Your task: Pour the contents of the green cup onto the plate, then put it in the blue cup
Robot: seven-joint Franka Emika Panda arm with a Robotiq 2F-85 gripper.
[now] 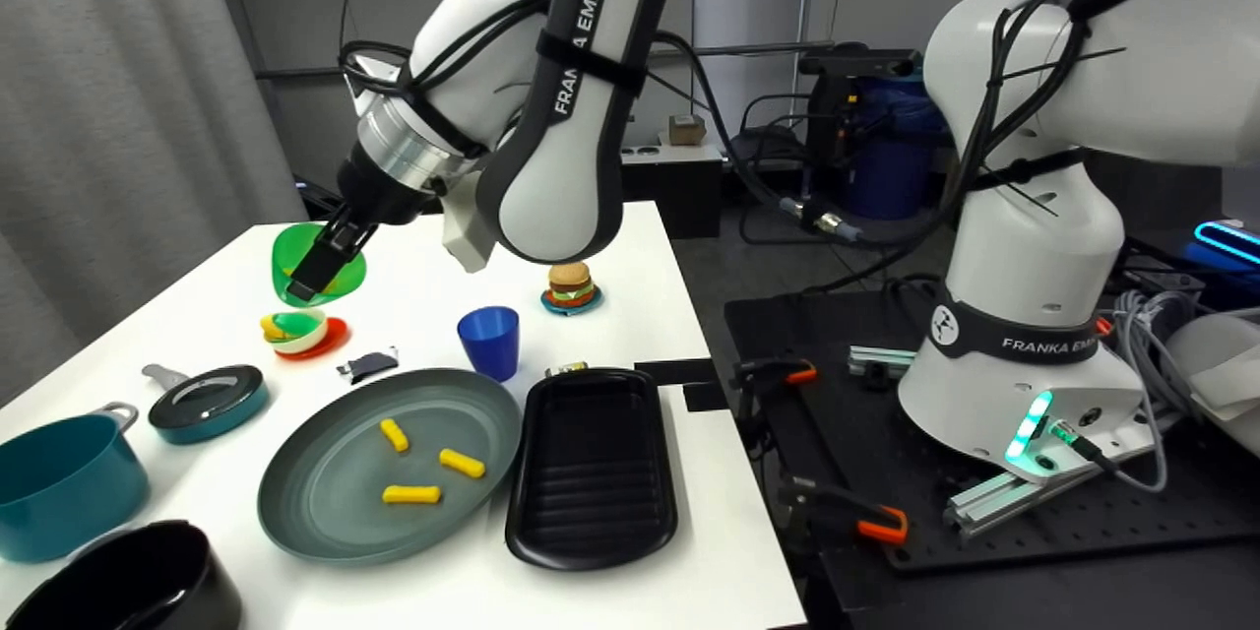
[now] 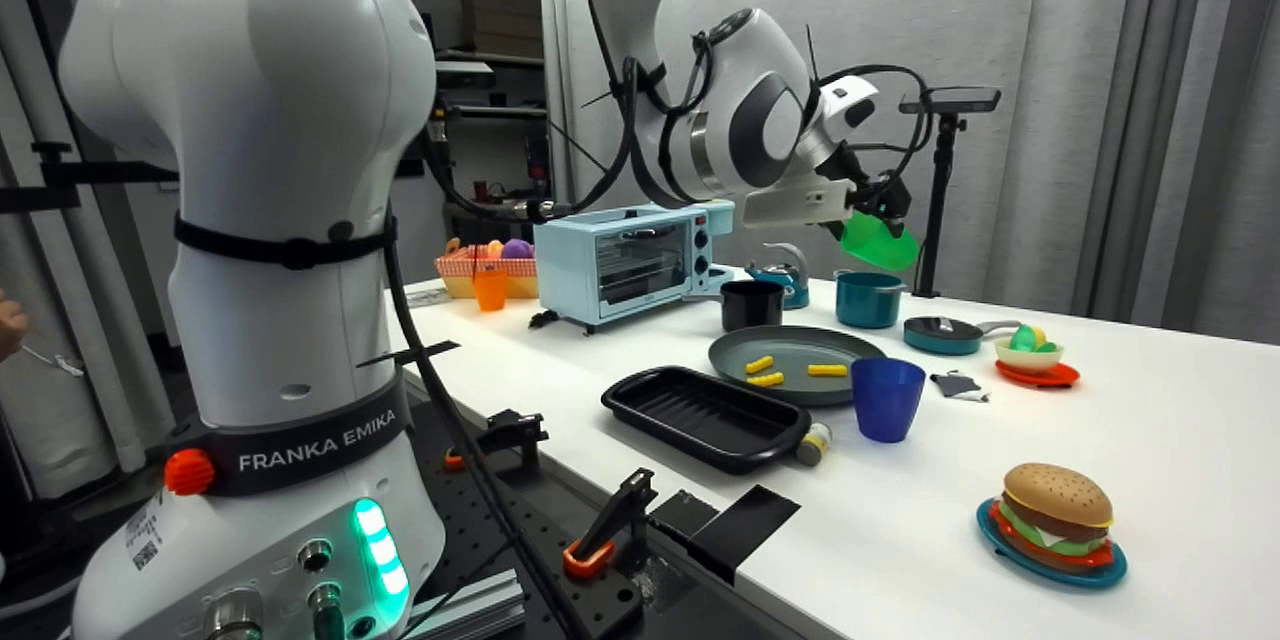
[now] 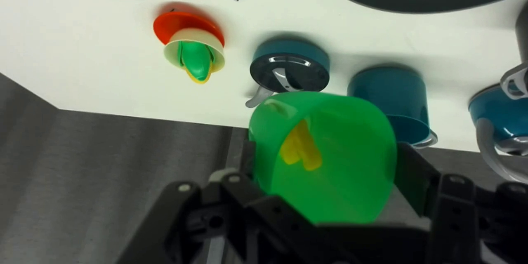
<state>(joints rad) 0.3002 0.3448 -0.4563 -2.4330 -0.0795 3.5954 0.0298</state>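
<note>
Your end effector (image 3: 328,161) clamps the tilted green cup (image 2: 880,242), yellow sticks (image 3: 305,148) inside; three more sticks (image 1: 411,494) lie on the plate (image 1: 340,482) near the blue cup (image 1: 489,343).

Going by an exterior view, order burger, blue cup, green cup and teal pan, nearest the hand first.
1. Green cup, tilted in the hand.
2. Teal pan, below, to the right.
3. Blue cup, in front of the plate.
4. Burger, lower right foreground.
</note>
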